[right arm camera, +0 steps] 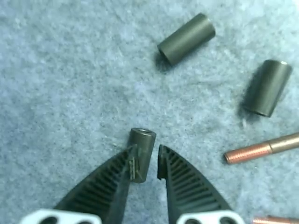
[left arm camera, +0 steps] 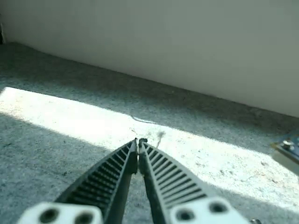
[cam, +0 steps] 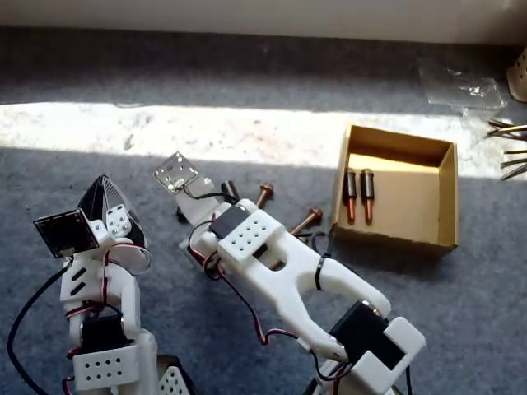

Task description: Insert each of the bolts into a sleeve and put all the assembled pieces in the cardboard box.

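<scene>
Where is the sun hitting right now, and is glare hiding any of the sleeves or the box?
High view: a washed-out sun band crosses the carpet and lights the far part of the cardboard box; the bolts lie in shade. Left wrist view: the band glares past the left gripper. Right wrist view: even shade, soft shadows beside the sleeves, no glare.

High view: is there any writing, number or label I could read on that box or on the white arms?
No text can be read.
The cardboard box has plain walls with no print showing.
Any marks on the small circuit board are too small to tell.
</scene>
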`<control>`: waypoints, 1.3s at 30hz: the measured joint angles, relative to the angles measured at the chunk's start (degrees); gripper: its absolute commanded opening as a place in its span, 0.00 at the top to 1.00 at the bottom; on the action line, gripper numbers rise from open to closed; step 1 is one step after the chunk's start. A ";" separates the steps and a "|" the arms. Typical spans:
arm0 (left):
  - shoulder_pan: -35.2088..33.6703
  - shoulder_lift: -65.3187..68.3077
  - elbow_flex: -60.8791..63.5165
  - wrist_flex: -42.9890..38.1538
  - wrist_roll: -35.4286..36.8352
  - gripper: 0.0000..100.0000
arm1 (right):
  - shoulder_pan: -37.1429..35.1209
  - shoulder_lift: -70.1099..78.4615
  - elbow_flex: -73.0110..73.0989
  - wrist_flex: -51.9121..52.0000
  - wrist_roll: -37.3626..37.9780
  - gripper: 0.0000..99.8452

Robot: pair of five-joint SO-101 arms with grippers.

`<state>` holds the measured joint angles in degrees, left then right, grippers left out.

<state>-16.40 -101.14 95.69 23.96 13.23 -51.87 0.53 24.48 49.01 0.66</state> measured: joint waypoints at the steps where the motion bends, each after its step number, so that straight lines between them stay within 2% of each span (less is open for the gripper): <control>1: 0.00 0.00 0.00 0.00 0.00 0.97 | 0.00 0.53 0.00 0.00 0.00 0.94; 5: 0.00 0.00 0.00 0.00 0.00 0.97 | 0.09 4.75 -0.26 -0.62 -0.53 0.94; 9: 0.00 0.00 0.00 0.00 0.00 0.97 | 0.26 7.47 -2.11 -0.62 -5.27 0.88; 15: 0.00 0.00 0.00 0.00 0.00 0.97 | 0.18 10.46 -2.90 -0.62 -6.33 0.87; 27: -3.08 0.00 -0.44 0.00 0.00 0.97 | -0.53 5.19 -2.81 -0.62 -6.68 0.87; 34: -3.08 0.00 -0.62 0.00 0.00 0.97 | -4.13 0.62 -2.81 -0.62 -7.03 0.87; 39: -3.08 0.00 -0.62 0.00 0.00 0.97 | -7.91 0.53 -2.81 -0.62 -11.96 0.87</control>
<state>-19.47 -101.14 95.08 23.96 13.23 -59.78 1.05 21.67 48.40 -11.30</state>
